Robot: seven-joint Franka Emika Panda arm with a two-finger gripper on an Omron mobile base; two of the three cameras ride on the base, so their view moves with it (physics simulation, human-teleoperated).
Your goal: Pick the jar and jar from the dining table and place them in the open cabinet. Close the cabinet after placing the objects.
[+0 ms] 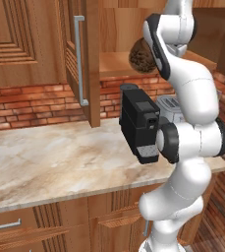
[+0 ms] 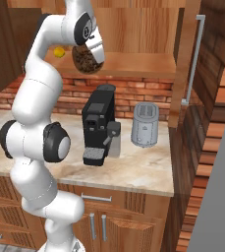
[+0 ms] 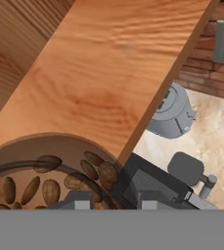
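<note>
Light is even, warm and fairly bright, with no glare. Soft shadow lies under the brown wooden wall cabinet (image 1: 45, 44) and behind the black boxy coffee machine (image 2: 99, 125). Rendered edges look slightly soft throughout; no lens distortion shows.

A jar (image 2: 87, 60) hangs at the cabinet shelf's (image 2: 133, 64) front edge, above the coffee machine (image 2: 99, 125) with the toaster (image 2: 144, 124) beside it.

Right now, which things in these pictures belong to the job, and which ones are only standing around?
Belong to the job:
- jar of almonds, held by the gripper at the cabinet shelf
- open cabinet, with its door

Only standing around:
- black coffee machine
- grey toaster
- marbled counter
- small yellow thing on the shelf
</note>
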